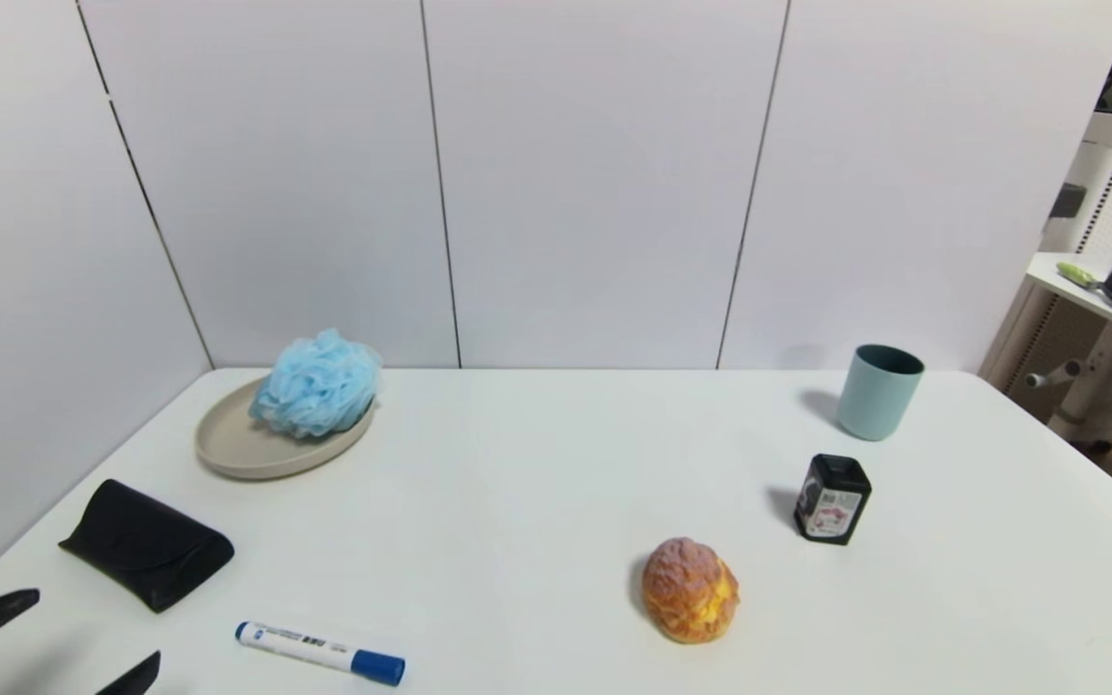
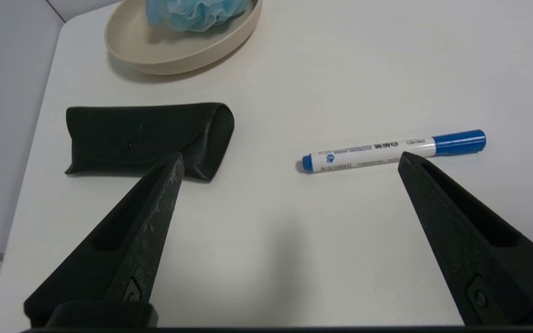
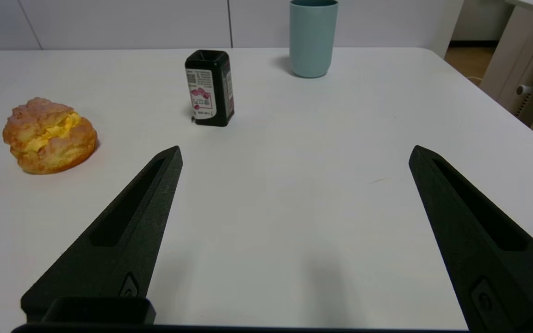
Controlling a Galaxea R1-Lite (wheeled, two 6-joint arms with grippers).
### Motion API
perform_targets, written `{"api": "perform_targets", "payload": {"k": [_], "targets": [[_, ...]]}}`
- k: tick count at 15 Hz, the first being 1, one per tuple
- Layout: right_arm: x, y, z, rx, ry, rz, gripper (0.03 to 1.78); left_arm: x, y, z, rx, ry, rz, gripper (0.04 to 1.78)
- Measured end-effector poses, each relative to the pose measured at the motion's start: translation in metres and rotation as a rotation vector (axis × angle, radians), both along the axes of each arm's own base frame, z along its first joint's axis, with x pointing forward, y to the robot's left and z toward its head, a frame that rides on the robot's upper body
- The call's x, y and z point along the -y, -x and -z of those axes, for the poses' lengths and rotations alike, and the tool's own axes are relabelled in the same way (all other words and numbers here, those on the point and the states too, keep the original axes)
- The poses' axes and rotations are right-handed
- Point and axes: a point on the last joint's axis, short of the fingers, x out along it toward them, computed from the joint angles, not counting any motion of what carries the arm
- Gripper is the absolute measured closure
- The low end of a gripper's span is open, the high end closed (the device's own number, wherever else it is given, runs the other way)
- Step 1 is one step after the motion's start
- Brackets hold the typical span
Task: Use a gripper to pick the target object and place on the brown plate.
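Note:
The light-blue mesh bath pouf (image 1: 317,383) rests on the beige-tan plate (image 1: 228,446) at the table's far left. It also shows in the left wrist view (image 2: 197,11), on the plate (image 2: 155,46). My left gripper (image 1: 93,632) is open and empty at the near left corner of the table, well short of the plate; in its wrist view (image 2: 289,159) the left end of a marker and the right end of a black pouch show between the fingertips. My right gripper (image 3: 294,152) is open and empty above the table's right side; it is out of the head view.
A black pouch (image 1: 146,545) and a blue-capped white marker (image 1: 319,653) lie near the left gripper. A cream-puff bun (image 1: 691,591), a small black box (image 1: 832,499) and a teal cup (image 1: 878,391) stand on the right. White panels wall the back and left.

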Motion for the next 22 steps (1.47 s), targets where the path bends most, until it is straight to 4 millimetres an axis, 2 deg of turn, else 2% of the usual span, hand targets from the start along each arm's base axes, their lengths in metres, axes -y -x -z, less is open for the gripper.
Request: {"api": "perform_targets", "payload": {"k": [3, 7, 12, 22], "targets": [[0.0, 0.0, 0.0, 0.0, 0.0, 0.0, 0.12, -0.001, 0.033, 0.03, 0.126, 0.027, -0.079, 0.15], [0.0, 0.0, 0.0, 0.0, 0.0, 0.0, 0.12, -0.002, 0.058, 0.057, 0.21, 0.051, -0.17, 0.13], [0.0, 0.0, 0.0, 0.0, 0.0, 0.0, 0.12, -0.003, 0.066, 0.061, 0.29, 0.101, -0.177, 0.13], [0.0, 0.0, 0.0, 0.0, 0.0, 0.0, 0.12, -0.003, 0.066, 0.062, 0.296, 0.128, -0.182, 0.13]]}}
